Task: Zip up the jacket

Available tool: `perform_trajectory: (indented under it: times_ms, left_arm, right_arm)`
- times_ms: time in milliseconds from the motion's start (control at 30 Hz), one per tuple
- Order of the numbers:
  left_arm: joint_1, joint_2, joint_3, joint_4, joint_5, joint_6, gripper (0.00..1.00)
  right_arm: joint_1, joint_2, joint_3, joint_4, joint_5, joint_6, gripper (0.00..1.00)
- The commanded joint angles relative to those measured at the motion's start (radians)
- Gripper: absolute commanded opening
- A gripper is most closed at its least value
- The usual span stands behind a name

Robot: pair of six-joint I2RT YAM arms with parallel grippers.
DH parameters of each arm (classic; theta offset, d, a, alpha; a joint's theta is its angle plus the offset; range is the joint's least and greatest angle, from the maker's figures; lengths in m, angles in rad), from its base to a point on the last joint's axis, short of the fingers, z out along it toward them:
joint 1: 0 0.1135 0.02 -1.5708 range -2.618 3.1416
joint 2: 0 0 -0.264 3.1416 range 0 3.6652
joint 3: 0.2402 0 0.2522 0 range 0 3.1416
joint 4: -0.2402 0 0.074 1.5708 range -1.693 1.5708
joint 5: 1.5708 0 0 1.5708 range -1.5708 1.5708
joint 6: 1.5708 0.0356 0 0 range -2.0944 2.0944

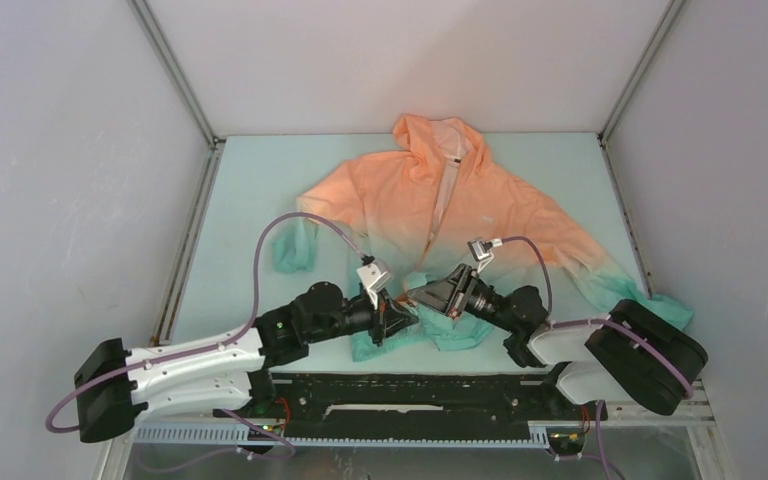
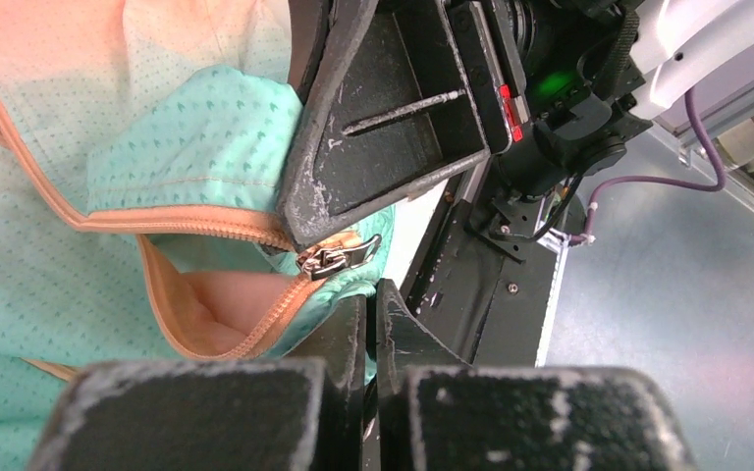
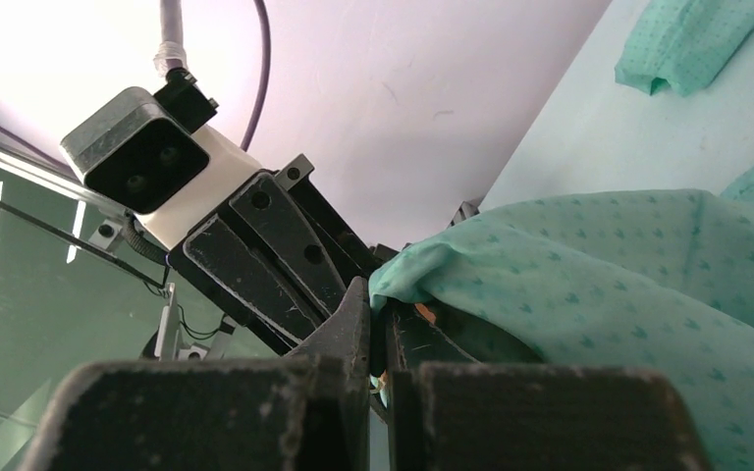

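The jacket [image 1: 440, 200] lies flat on the table, hood at the far side, peach at the shoulders, teal at the hem, its front open. Both grippers meet at the hem's middle. My left gripper [image 1: 392, 318] is shut on the teal hem fabric [image 2: 349, 285] just below the silver zipper slider [image 2: 332, 257], where the two orange zipper tapes [image 2: 187, 222] join. My right gripper [image 1: 428, 297] is shut on the hem edge [image 3: 422, 278] of the jacket; a bit of orange tape shows between its jaws. Its fingers [image 2: 373, 128] fill the upper left wrist view.
The jacket's right sleeve cuff [image 1: 293, 255] lies left of the arms and its left cuff [image 1: 672, 310] beside the right arm's base. White walls enclose the pale green table [image 1: 260, 180]. A black rail [image 1: 410, 390] runs along the near edge.
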Motion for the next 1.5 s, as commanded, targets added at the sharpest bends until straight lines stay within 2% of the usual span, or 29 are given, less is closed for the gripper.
perform_trajectory:
  times_ms: [0,67,133,200,267,333,367,433,567,667,700,767,800,867,933,1000,1067,1133,1200,1333,1467]
  left_arm:
    - [-0.051,-0.020,0.034,-0.008,0.092,0.000,0.00]
    - [-0.044,-0.031,0.006,0.008,0.063,-0.020,0.00]
    - [-0.024,-0.033,-0.028,0.037,0.065,-0.040,0.00]
    - [-0.006,-0.021,-0.057,0.054,0.077,-0.050,0.00]
    - [0.008,-0.012,-0.089,0.091,0.093,-0.067,0.00]
    - [0.022,0.006,-0.119,0.132,0.128,-0.081,0.00]
    - [0.028,0.020,-0.127,0.140,0.143,-0.082,0.00]
    - [0.034,0.037,-0.141,0.150,0.165,-0.081,0.00]
    - [0.045,0.039,-0.187,0.191,0.197,-0.102,0.00]
    - [0.048,0.035,-0.187,0.181,0.251,-0.100,0.00]
    - [0.048,0.028,-0.187,0.172,0.264,-0.099,0.00]
    - [0.049,0.020,-0.187,0.156,0.295,-0.095,0.00]
    - [0.052,0.014,-0.188,0.147,0.304,-0.094,0.00]
    - [0.062,0.003,-0.194,0.148,0.331,-0.098,0.00]
    - [0.069,-0.012,-0.190,0.120,0.325,-0.103,0.00]
    - [0.071,-0.030,-0.188,0.102,0.322,-0.109,0.00]
    - [0.073,-0.050,-0.198,0.110,0.320,-0.122,0.00]
    - [0.078,-0.057,-0.207,0.124,0.331,-0.133,0.00]
    - [0.081,-0.057,-0.208,0.136,0.344,-0.147,0.00]
    - [0.089,-0.085,-0.204,0.127,0.355,-0.153,0.00]
    - [0.092,-0.097,-0.204,0.127,0.359,-0.157,0.00]
  right_arm:
    - [-0.006,0.033,0.039,0.058,0.093,0.007,0.00]
    - [-0.009,0.027,0.010,0.018,0.085,0.024,0.00]
    - [-0.007,-0.012,-0.013,-0.106,0.058,0.005,0.13]
    - [0.007,-0.087,-0.027,-0.300,0.047,-0.047,0.26]
    - [0.015,-0.211,-0.020,-0.584,0.035,-0.114,0.41]
    - [0.015,-0.338,-0.029,-0.776,0.023,-0.163,0.48]
    - [0.015,-0.416,-0.034,-0.874,0.030,-0.189,0.61]
    - [0.007,-0.573,-0.009,-1.118,0.029,-0.253,0.71]
    - [-0.056,-0.767,0.059,-1.495,-0.124,-0.385,0.79]
    - [-0.068,-0.794,0.101,-1.609,-0.302,-0.515,0.76]
    - [-0.049,-0.793,0.135,-1.682,-0.303,-0.584,0.73]
    - [0.048,-0.794,0.233,-1.761,-0.203,-0.753,0.70]
    - [0.103,-0.796,0.271,-1.763,-0.119,-0.839,0.70]
    - [0.170,-0.812,0.264,-1.611,-0.053,-0.970,0.70]
    - [0.277,-0.827,0.273,-1.519,0.182,-1.075,0.71]
    - [0.413,-0.838,0.282,-1.409,0.399,-1.206,0.80]
    - [0.525,-0.817,0.265,-1.337,0.511,-1.407,0.87]
    - [0.605,-0.754,0.264,-1.320,0.620,-1.613,0.87]
    - [0.642,-0.676,0.240,-1.259,0.713,-1.748,0.83]
    - [0.642,-0.636,0.186,-1.148,0.653,-1.889,0.72]
    - [0.639,-0.705,0.143,-1.138,0.543,-1.920,0.70]
